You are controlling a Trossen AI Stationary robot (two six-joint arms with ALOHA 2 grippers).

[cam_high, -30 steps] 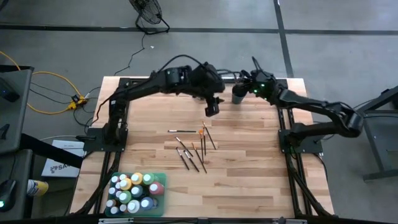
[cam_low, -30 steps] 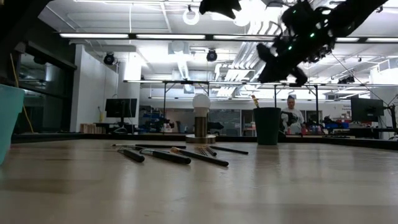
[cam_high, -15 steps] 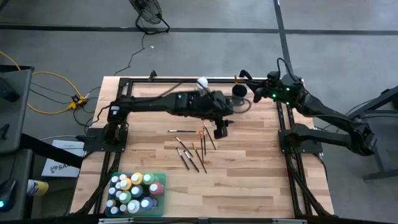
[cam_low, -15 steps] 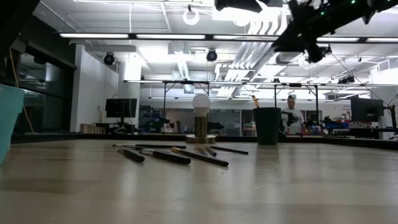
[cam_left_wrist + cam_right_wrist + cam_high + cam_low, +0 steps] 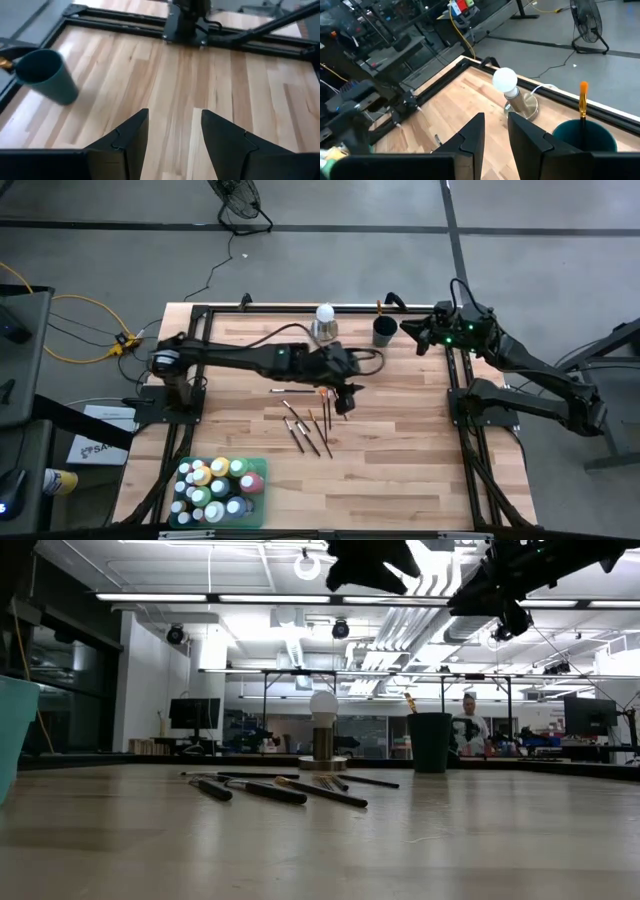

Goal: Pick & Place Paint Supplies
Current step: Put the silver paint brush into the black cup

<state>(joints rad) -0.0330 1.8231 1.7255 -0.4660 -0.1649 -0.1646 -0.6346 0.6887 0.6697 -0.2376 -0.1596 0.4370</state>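
Several thin brushes [image 5: 310, 420] lie flat on the wooden table near its middle, and they also show in the low view as brushes [image 5: 280, 788]. Small paint bottles [image 5: 215, 485] stand in a teal tray [image 5: 258, 463] at the near left. My left gripper [image 5: 347, 400] hovers open above the right end of the brush group with nothing between its fingers [image 5: 130, 140]. My right gripper [image 5: 408, 332] hangs in the air just right of the dark green cup [image 5: 385, 332], slightly open and empty [image 5: 495, 135]. One orange-tipped brush [image 5: 583, 100] stands in that cup.
A white ball on a metal base [image 5: 325, 318] stands at the far edge, left of the cup. Black frame rails [image 5: 300, 308] border the table. A person [image 5: 468, 725] sits far back in the room.
My left gripper has swung from the far side of the table toward the near edge and come down, ending over the brushes. My right gripper has drawn back from above the cup toward the table's right edge and risen. The brushes, cup and tray have stayed put.
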